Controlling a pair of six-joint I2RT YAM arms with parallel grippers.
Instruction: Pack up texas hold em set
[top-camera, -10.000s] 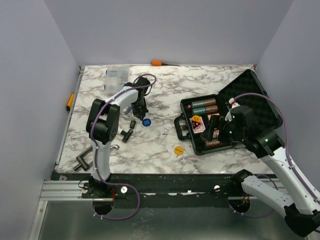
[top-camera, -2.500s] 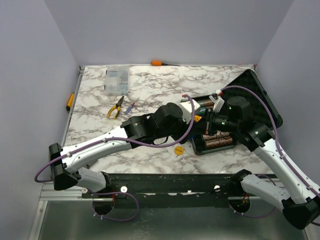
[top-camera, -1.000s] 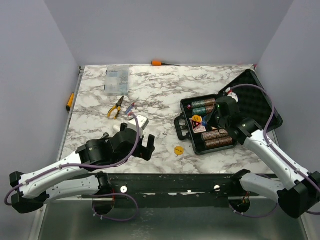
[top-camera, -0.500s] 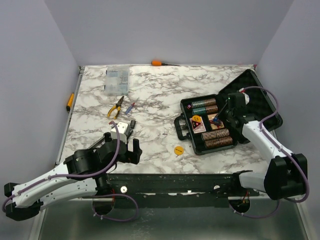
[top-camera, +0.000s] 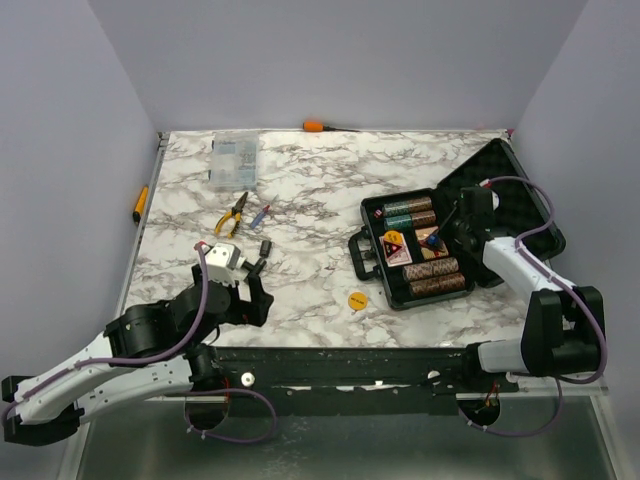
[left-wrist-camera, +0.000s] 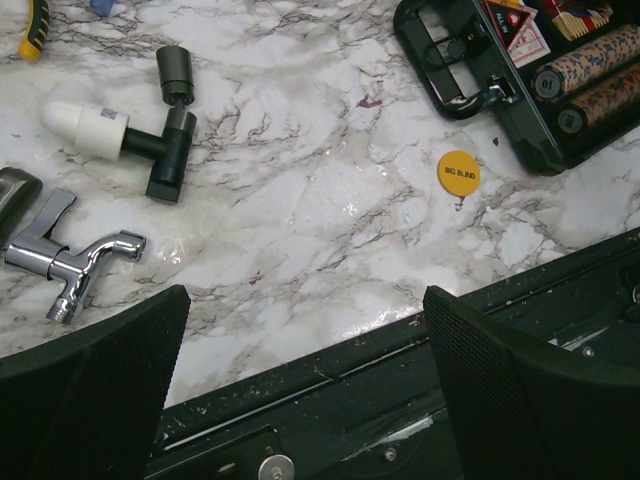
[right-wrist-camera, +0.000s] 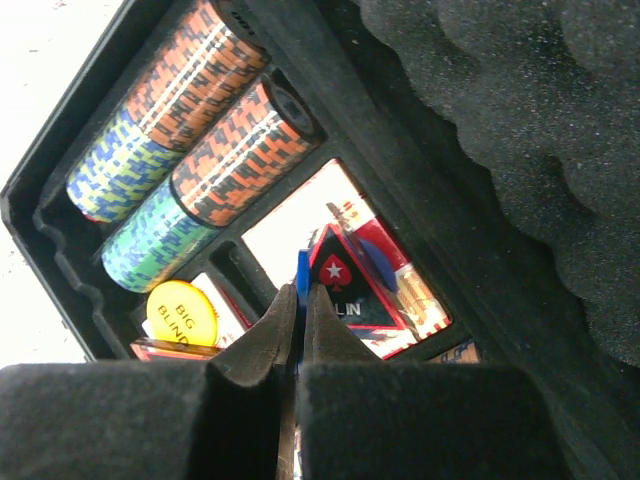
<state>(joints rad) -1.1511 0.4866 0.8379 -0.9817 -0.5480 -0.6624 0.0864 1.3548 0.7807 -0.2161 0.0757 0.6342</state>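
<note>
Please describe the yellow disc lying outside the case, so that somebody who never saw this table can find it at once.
On the marble table, find the open black case at the right. Just beyond its handle, toward the table's near edge, the yellow disc lies flat on the marble. Unlike the other yellow disc, it is outside the case.

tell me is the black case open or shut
open: the case has its lid swung back, with chip stacks exposed inside

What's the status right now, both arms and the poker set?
Left end effector open, empty. Right end effector shut on blue disc, over open case. One yellow disc on table beside case. Nothing blocking.
</note>
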